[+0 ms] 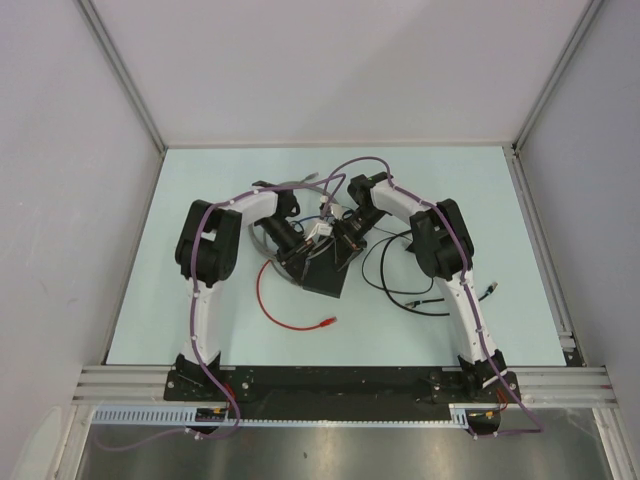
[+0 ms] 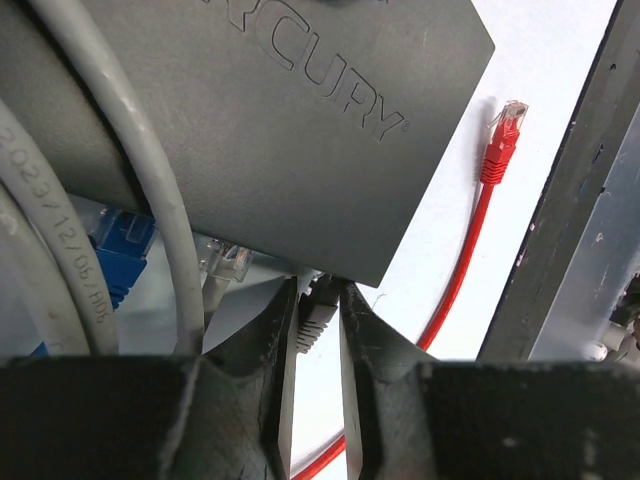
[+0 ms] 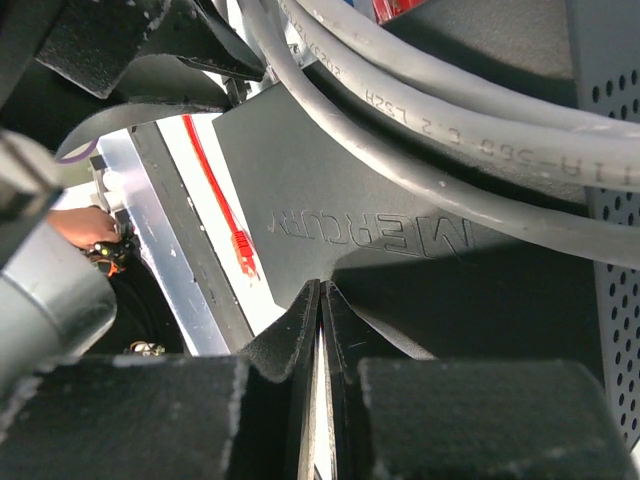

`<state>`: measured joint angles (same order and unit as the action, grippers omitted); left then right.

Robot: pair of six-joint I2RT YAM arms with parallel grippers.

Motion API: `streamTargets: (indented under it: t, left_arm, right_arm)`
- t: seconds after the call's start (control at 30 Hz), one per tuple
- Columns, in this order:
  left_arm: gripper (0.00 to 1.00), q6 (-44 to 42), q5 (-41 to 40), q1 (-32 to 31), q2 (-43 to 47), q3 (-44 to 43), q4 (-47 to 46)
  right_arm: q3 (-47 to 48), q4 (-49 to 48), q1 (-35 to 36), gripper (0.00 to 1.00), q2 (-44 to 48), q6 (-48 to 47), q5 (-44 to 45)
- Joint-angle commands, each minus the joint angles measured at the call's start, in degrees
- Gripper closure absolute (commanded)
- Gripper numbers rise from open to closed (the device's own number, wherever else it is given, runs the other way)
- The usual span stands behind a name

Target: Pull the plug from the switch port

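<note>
The switch is a flat black box embossed MERCURY, lying mid-table; it also shows in the left wrist view and in the right wrist view. A grey plug with a ribbed boot sits in a port in the box's left edge. My left gripper is shut on that plug, one finger on each side. In the top view the left gripper meets the box's left edge. My right gripper is shut with nothing between its fingers, tips against the box's edge; in the top view it is over the box's far side.
A blue plug and a clear plug sit in neighbouring ports. Thick grey cables arch over the box. A loose red cable ends in a red plug near the box. Thin black cables lie to the right.
</note>
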<state>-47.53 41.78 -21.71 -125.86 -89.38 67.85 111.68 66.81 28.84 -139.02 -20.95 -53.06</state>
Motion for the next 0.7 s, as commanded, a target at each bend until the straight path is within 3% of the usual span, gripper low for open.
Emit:
streamTargets:
  t: [0.0, 0.2, 0.37, 0.67]
  left_arm:
    - [1.0, 0.9, -8.4, -2.1, -3.0, 2.2, -6.6]
    - [1.0, 1.6, -11.5, -2.4, -2.5, 1.3, -6.8]
    - [1.0, 4.0, -20.3, -2.5, -0.9, -0.6, -9.2]
    - [1.0, 8.8, -23.1, -3.8, -0.9, 0.1, -9.9]
  right_arm:
    - [1.0, -1.9, 0.3, 0.92, -1.9, -2.6, 5.3]
    - [1.0, -2.1, 0.3, 0.92, -1.7, -2.6, 5.8]
    - [0.9, -2.0, 0.4, 0.92, -1.6, -2.6, 5.9]
    - [1.0, -2.2, 0.6, 0.92, -1.7, -2.6, 5.9]
